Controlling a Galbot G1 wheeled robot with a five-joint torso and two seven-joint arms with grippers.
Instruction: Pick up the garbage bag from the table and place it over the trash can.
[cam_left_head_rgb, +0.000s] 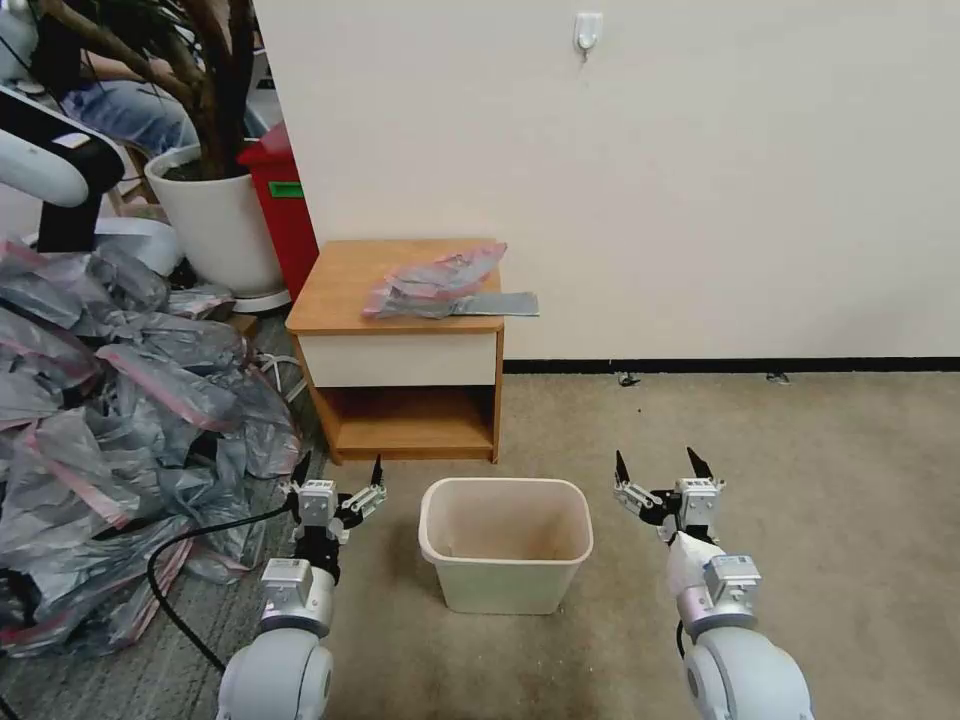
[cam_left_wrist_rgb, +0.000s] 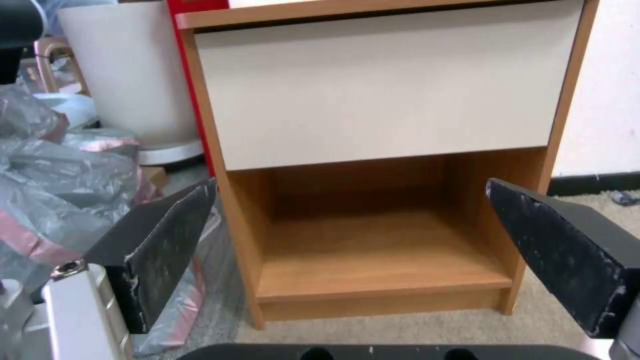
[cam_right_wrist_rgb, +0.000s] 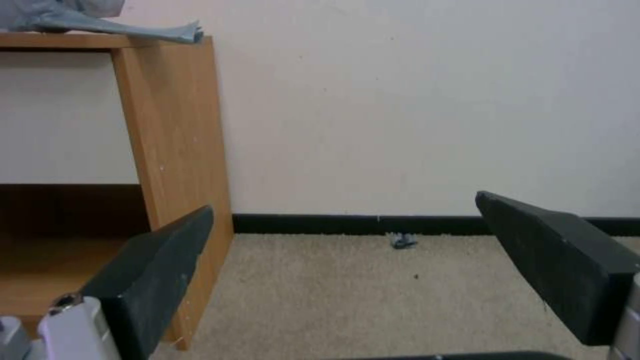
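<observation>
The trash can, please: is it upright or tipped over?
Upright: the trash can stands on the carpet with its rim facing up, nothing inside.

Open carpet at centre and right, clutter crowding the left.

Bare carpet (cam_left_head_rgb: 800, 440) lower right, free up to the wall (cam_left_head_rgb: 700, 150). Trash can (cam_left_head_rgb: 505, 540) at lower centre, mouth unobstructed, just below the table (cam_left_head_rgb: 330, 300). Heap of grey bags (cam_left_head_rgb: 110, 400), plant pot (cam_left_head_rgb: 215, 220) and red bin (cam_left_head_rgb: 285, 210) blocking the left edge.
</observation>
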